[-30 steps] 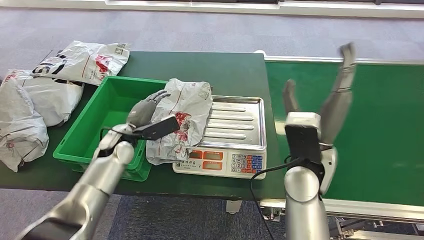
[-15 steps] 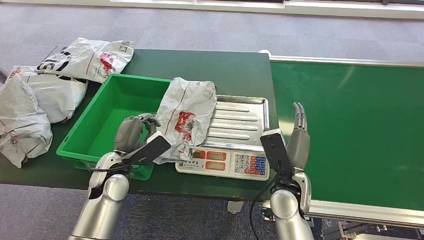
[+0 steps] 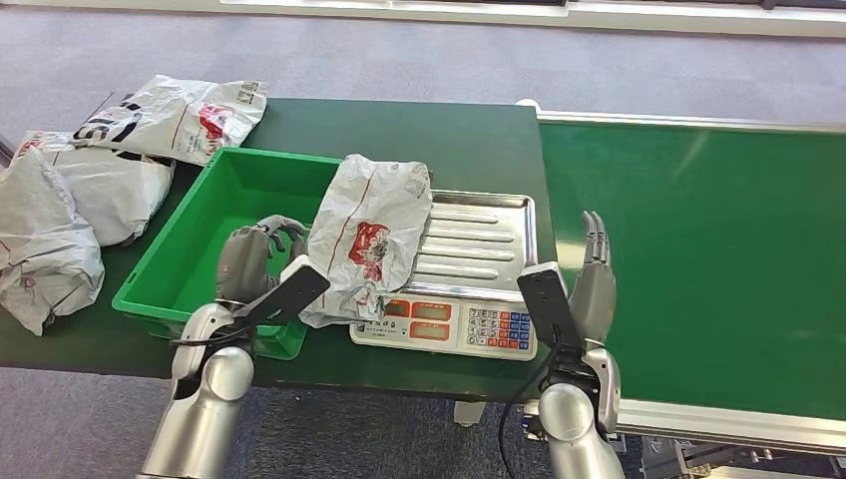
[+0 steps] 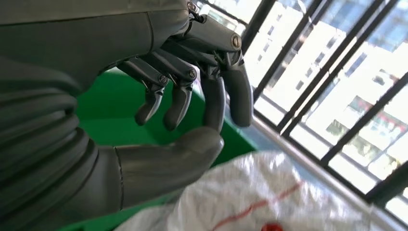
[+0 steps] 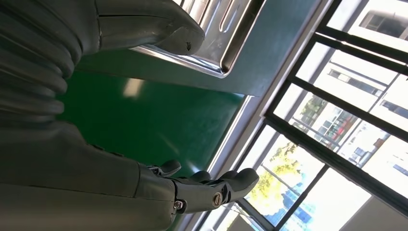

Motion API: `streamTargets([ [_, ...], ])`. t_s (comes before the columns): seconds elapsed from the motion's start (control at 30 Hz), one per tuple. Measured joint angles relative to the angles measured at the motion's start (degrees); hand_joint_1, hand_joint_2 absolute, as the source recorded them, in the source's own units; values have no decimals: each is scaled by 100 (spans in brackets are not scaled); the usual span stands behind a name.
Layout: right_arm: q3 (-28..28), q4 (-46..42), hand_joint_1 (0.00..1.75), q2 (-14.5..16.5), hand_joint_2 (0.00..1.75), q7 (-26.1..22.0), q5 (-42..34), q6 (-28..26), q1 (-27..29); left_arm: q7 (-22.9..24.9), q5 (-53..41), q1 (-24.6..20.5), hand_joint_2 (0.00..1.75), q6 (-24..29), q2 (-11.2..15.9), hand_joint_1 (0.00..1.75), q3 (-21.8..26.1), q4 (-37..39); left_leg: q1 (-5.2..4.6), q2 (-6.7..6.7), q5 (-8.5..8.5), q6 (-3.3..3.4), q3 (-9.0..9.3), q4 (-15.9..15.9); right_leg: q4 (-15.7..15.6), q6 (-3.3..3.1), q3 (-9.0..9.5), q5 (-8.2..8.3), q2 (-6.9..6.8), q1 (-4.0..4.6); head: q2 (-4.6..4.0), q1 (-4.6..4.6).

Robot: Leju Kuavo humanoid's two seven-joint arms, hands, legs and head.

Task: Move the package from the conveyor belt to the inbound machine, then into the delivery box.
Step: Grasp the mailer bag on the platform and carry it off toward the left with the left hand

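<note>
My left hand (image 3: 251, 261) fingers (image 4: 214, 103) curled in, holding nothing, just beside the package (image 3: 366, 237), over the green bin (image 3: 185, 261) near edge. My right hand (image 3: 595, 279) fingers straight, spread from thumb, empty, between scale (image 3: 461, 267) and conveyor belt (image 3: 698, 259). Package lies tilted, half on scale's steel tray, half over bin rim. More white bags (image 3: 85, 190) on counter (image 3: 459, 140) beyond the bin.

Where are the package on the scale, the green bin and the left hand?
package (image 3: 367, 235), head view, on its red print
green bin (image 3: 214, 235), head view, on its bare floor
left hand (image 3: 249, 261), head view, on the back of the hand
</note>
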Motion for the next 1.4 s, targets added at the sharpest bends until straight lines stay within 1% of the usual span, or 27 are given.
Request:
streamTargets([
  [0.1,3,0,0,-10,175,-39,-37,-55,63,-217,537,-10,175,660,-100,0,198,-271,0,0,0,0,0,0,0,0,1,0,0,0,0,0],
  [0.33,67,72,0,-24,175,-187,-214,-175,94,-811,2066,-2,175,1286,-299,0,638,-1031,0,0,0,0,0,0,0,0,2,0,0,0,0,0],
  [0.53,149,205,0,-33,175,-275,-354,-254,88,-1095,3068,5,175,1388,-399,0,951,-1543,0,-6,3,3,0,0,0,0,7,0,-8,0,0,0],
  [0.73,247,318,0,-48,175,-304,-455,-310,76,-1227,3732,0,175,1389,-432,0,1201,-1898,0,-6,3,3,1,0,0,0,8,0,-7,0,0,0],
  [0.83,261,357,0,-50,175,-310,-491,-337,65,-1238,3874,-5,175,1380,-437,0,1305,-2020,0,-7,3,3,1,0,0,0,8,0,-7,0,0,1],
  [0.93,268,390,0,-51,175,-317,-508,-360,61,-1176,3811,-5,175,1300,-437,0,1348,-2061,0,-7,3,3,1,0,0,0,8,0,-8,0,0,1],
  [1.17,298,415,0,-59,175,-319,-520,-403,61,-919,3164,-11,175,1134,-419,0,1342,-1904,0,-6,3,3,3,1,-1,0,6,0,-6,0,0,0],
  [1.27,305,415,0,-66,175,-314,-519,-421,62,-628,2386,-40,175,792,-335,0,1264,-1716,0,-6,4,3,3,1,-1,0,5,1,-6,0,0,0],
  [1.4,342,425,0,-70,175,-312,-480,-346,44,-416,1121,-269,175,58,-130,0,960,-1102,0,-6,8,3,3,1,-1,1,5,5,-6,0,0,0],
])
